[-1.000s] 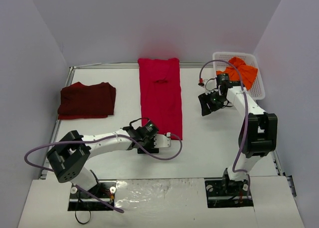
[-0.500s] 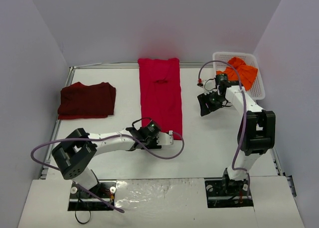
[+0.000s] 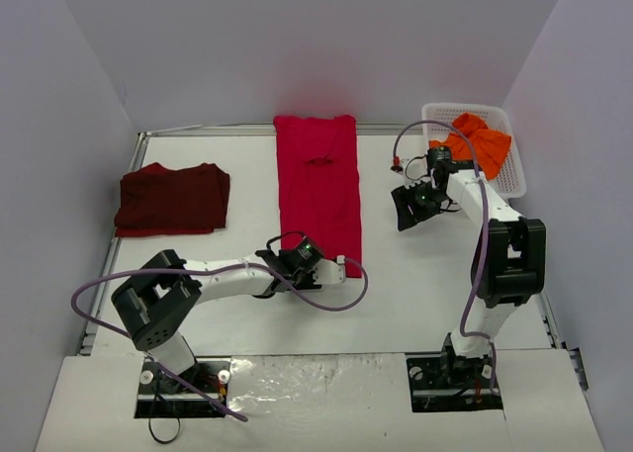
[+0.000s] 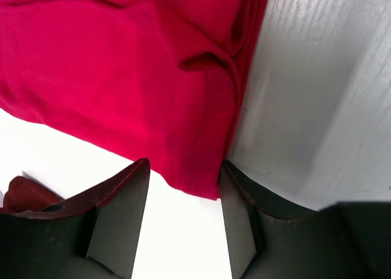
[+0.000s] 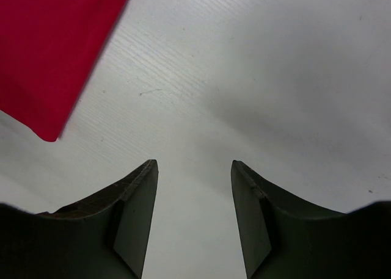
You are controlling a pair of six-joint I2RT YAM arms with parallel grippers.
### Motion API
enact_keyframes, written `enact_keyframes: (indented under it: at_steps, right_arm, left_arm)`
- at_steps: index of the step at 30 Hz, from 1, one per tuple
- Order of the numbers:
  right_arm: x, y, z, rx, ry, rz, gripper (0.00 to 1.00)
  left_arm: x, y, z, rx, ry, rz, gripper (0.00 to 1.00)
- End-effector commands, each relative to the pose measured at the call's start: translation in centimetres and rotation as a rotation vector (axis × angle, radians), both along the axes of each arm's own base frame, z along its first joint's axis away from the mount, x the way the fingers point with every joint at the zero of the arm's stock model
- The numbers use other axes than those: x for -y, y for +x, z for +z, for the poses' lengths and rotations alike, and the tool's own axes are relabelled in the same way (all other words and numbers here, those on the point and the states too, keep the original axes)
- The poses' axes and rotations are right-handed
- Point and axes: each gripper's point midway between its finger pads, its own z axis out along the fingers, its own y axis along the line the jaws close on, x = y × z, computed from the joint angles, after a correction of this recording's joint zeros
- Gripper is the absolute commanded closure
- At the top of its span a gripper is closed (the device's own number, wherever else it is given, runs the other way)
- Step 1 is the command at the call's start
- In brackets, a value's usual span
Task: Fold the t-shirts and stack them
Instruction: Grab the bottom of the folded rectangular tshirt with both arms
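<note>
Sliding to its right along the near hem over the last second, the left tool has arrived at the near left corner of the bright red t-shirt, its elbow swinging in behind it, while the right tool has hardly stirred. The left tool's fingers have drawn closer together than they were, yet they are parted. Bare bench shows between them, and the cloth corner sits just ahead in the gap, brushing the finger on its right, so nothing looks pinched yet. The right tool is released and empty, hovering over bare bench with the red shirt's long edge ahead and to its left. That shirt lies as a long narrow strip, already doubled lengthwise, running straight away from the left tool toward the far side. The dark maroon t-shirt rests folded, well off to the left tool's left, and the orange t-shirt is heaped in the white lattice basket just beyond the right tool. I judge the task to be mid-way: one shirt done, one in hand, one untouched. The shift suggests a pinch on this corner comes next, to carry the hem away toward the collar. If only one corner is taken, the fold could skew.
</note>
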Motion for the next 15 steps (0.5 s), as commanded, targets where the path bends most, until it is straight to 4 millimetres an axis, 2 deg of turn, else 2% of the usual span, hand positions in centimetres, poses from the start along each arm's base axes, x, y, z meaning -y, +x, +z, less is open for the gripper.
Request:
enact_keyframes:
  at_steps: [1,7,15]
  right_arm:
    - [-0.4,0.2,0.6,-0.002,0.012,0.016,0.53]
    - [-0.6,0.2,0.4,-0.006,0.004,0.02,0.52]
    - [-0.9,0.2,0.5,-0.011,0.01,0.028,0.53]
  left_arm:
    - [-1.9,-1.3,-0.3,-0.066,0.071,0.005,0.52]
    - [-2.9,-2.1,0.7,-0.075,0.066,0.009,0.62]
    - [-3.1,-1.4,-0.1,-0.07,0.056,0.042,0.62]
